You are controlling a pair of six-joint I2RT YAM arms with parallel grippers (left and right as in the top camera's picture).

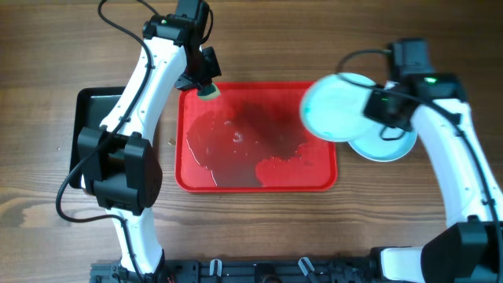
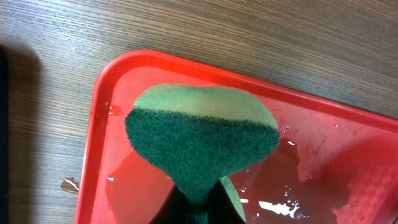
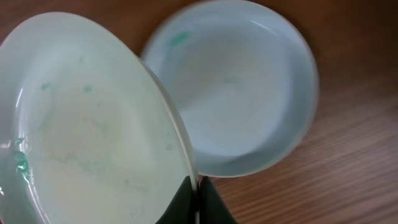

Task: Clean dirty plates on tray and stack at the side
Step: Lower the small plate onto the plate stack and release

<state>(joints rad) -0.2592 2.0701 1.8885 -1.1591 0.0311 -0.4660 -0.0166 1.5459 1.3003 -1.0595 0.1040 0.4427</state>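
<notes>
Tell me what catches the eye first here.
The wet red tray at centre, pooled with liquid. The left gripper pinches a green sponge over its far left corner. The right gripper holds a pale plate tilted by its rim above another plate lying on the table right of the tray.

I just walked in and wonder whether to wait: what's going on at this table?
The left arm's jaws pinch a green sponge over the far left corner of the wet red tray, which has no plates on it. The right arm's jaws grip a pale plate by its rim, tilted, with faint green traces, partly over a second plate lying on the table right of the tray.
</notes>
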